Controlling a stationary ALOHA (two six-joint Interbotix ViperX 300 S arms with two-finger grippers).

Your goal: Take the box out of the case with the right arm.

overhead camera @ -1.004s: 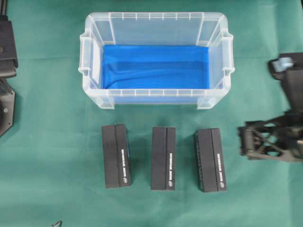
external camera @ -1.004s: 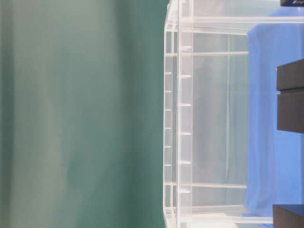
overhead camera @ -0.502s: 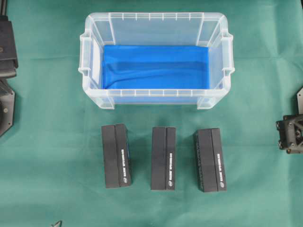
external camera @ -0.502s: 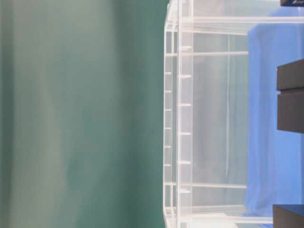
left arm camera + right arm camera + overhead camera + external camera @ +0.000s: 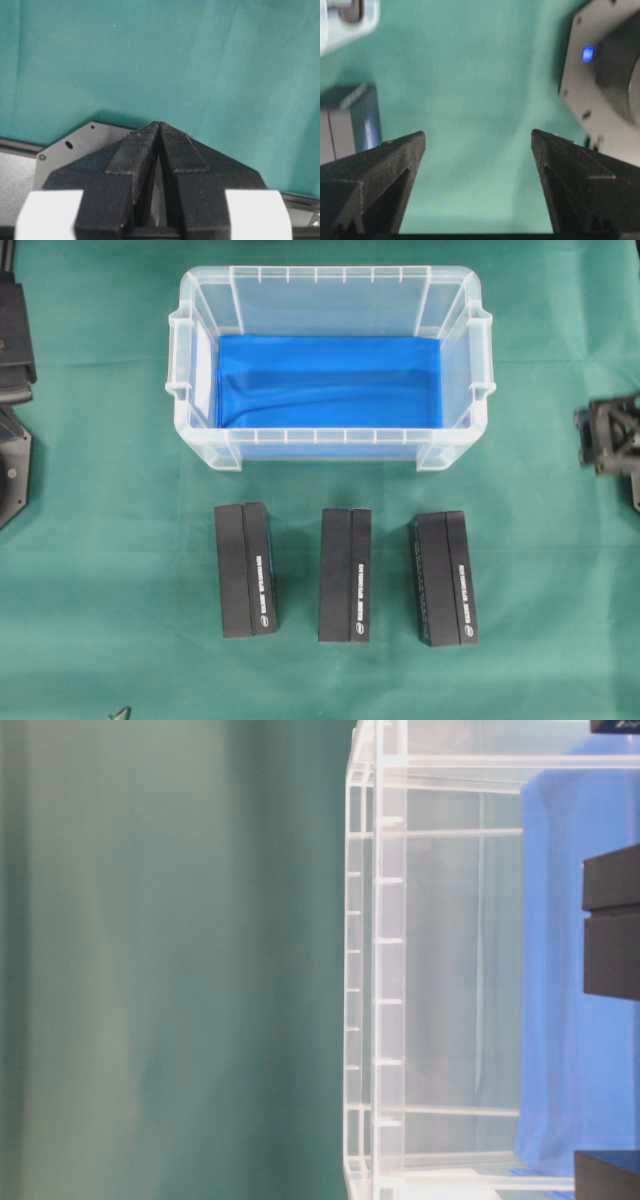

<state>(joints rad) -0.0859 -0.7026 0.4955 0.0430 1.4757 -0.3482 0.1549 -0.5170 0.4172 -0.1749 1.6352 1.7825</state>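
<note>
Since a second ago only the right arm has shifted: it was low at the right edge of the overhead view, level with the boxes, and now shows higher up that edge, level with the case's near wall and well apart from it. Nothing else has moved. The case stands on the green cloth in the upper middle of the overhead view, its blue lining bare, with no box inside. Three black boxes lie in a row on the cloth just in front of the case, apart from one another: the left box, the middle box and the right box, each with its long side running away from the case. In the table-level view, which is turned on its side, the case wall stands in sharp focus with the blue lining behind it and dark box ends at the right edge. The right gripper has its fingers spread wide over bare cloth and holds nothing; a grey base plate with a small blue light shows at the upper right of its view. The left gripper has its fingertips pressed together, empty, above cloth and a grey plate. The left arm sits at the left edge of the overhead view, far from the case.
</note>
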